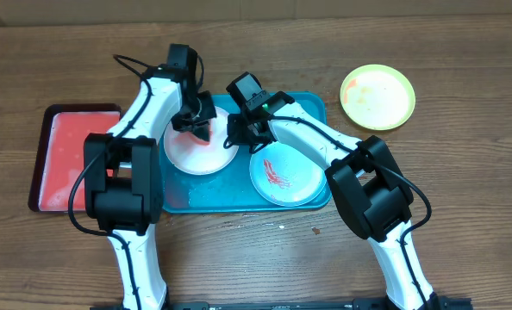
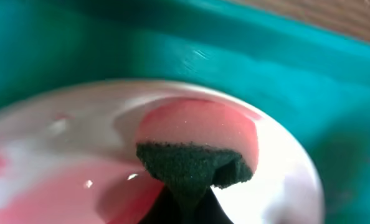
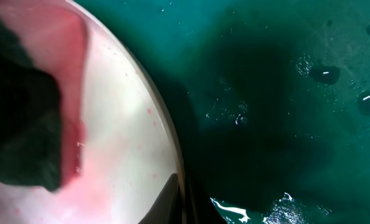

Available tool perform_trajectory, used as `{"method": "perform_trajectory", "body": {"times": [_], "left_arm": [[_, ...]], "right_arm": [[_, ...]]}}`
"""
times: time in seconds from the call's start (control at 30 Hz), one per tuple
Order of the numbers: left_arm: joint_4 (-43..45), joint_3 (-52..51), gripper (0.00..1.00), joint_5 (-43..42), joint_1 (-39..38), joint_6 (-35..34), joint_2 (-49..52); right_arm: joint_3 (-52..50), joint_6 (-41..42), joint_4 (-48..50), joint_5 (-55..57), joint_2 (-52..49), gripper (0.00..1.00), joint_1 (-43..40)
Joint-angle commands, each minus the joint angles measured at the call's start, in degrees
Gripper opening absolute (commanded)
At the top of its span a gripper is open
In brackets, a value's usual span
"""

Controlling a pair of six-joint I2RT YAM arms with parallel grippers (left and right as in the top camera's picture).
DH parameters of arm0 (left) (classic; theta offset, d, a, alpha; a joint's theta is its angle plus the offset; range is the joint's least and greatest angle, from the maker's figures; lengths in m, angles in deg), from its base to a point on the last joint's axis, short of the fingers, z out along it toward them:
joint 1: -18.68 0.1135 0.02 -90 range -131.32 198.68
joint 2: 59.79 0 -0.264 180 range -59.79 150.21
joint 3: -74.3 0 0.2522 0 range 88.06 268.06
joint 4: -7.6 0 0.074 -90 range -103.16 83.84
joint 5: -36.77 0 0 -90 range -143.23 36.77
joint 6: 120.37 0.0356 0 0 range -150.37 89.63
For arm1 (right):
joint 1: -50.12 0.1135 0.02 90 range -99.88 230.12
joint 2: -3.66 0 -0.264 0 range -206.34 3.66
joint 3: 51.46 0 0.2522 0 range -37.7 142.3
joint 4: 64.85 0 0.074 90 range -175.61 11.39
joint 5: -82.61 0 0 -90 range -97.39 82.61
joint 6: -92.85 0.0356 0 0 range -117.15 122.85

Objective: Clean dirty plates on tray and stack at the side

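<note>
The teal tray [image 1: 312, 108] holds a white plate [image 1: 187, 151] on the left and a light blue plate [image 1: 295, 181] with red smears on the right. A yellow-green plate [image 1: 377, 96] lies on the table at the right, off the tray. My left gripper [image 1: 197, 123] is shut on a dark green sponge [image 2: 194, 167] and presses it on the white plate [image 2: 284, 168], which is wet with pink sauce. My right gripper [image 1: 236, 129] is shut on the white plate's rim [image 3: 172, 149], one finger on each side.
A smaller red tray [image 1: 66, 159] with a dark rim lies left of the teal tray. The teal tray floor [image 3: 278, 81] is wet with droplets. The wooden table's far edge runs along the top.
</note>
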Motion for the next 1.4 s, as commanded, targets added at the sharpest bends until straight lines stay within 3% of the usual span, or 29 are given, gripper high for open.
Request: {"method": "perform_trajectory", "body": {"times": [0.0,0.1,0.2,0.37,0.47,0.63,0.87,1.0,1.17,1.27,1.37], "left_arm": [[-2.4,0.6,0.04,-5.7,-1.6,2.7,1.4],[-5.9,0.6,0.04,-5.2,-1.3,8.1,1.4],[-9.2,0.6,0.04,2.5,-0.3,9.2,1.4],[-17.0,2.3,0.04,22.7,3.0,3.3,1.4],[-21.7,5.4,0.04,28.9,4.6,-0.5,1.2],[-25.8,10.3,0.04,28.9,6.8,-3.9,-1.3],[-21.8,11.3,0.04,22.5,11.2,-6.0,-10.6],[-21.0,11.3,0.04,17.6,16.7,-6.0,-13.3],[-22.7,10.8,0.04,15.9,23.7,-2.8,-12.6],[-23.7,9.4,0.04,15.9,27.2,-2.5,-12.3],[-24.2,9.2,0.04,15.9,29.8,-2.6,-12.3]], "right_arm": [[-0.7,-0.4,-0.3,1.6,-1.0,0.04,-0.2],[-0.7,-0.4,-0.5,1.6,-1.0,0.04,-0.2],[-0.7,-0.4,-0.4,1.6,-1.0,0.04,-0.2],[-0.7,-0.4,-0.4,1.6,-1.0,0.04,-0.2],[-0.7,-0.4,-0.2,1.6,-1.0,0.04,-0.2],[-0.7,-0.5,0.2,2.0,-1.0,0.04,-0.2],[-0.2,-2.5,0.2,7.7,4.7,0.04,0.4],[-0.2,-9.2,0.2,15.5,10.8,0.04,2.6],[-0.2,-21.2,3.0,39.1,16.7,0.04,10.0],[-0.2,-36.4,8.6,53.4,17.4,0.04,15.5],[-0.2,-51.6,12.1,60.7,17.4,0.04,19.3]]}}
